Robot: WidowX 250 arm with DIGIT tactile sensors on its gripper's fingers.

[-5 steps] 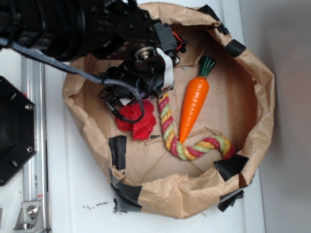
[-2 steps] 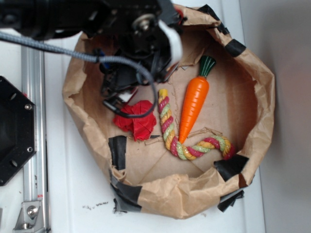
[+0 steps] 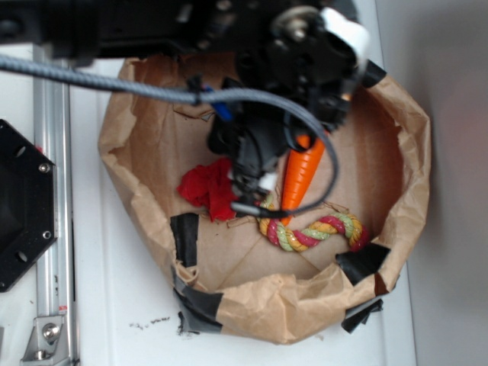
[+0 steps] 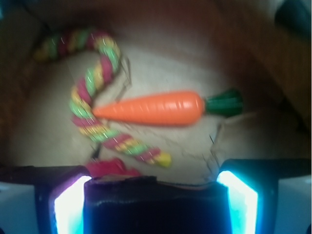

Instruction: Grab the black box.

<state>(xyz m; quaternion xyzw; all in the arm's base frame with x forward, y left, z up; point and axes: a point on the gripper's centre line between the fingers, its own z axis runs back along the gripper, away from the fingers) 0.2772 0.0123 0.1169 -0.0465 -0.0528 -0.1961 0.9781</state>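
Observation:
In the wrist view the black box (image 4: 151,209) fills the gap between my two lit fingers (image 4: 70,204), its top edge level with their tips. My gripper (image 4: 153,187) is shut on it. In the exterior view the gripper (image 3: 250,191) hangs over the middle of the paper-lined bin, between the red paper ball (image 3: 206,187) and the carrot (image 3: 301,171). There the box cannot be told apart from the dark gripper parts.
A striped rope toy (image 3: 313,229) curls on the bin floor beside the orange carrot. The crumpled brown paper wall (image 3: 412,152) rings the bin, patched with black tape (image 3: 185,238). A black hexagonal plate (image 3: 23,206) and a metal rail (image 3: 53,229) stand at the left.
The arm has swung right and forward from above the red paper ball to beside the carrot. The red ball's right side is now covered.

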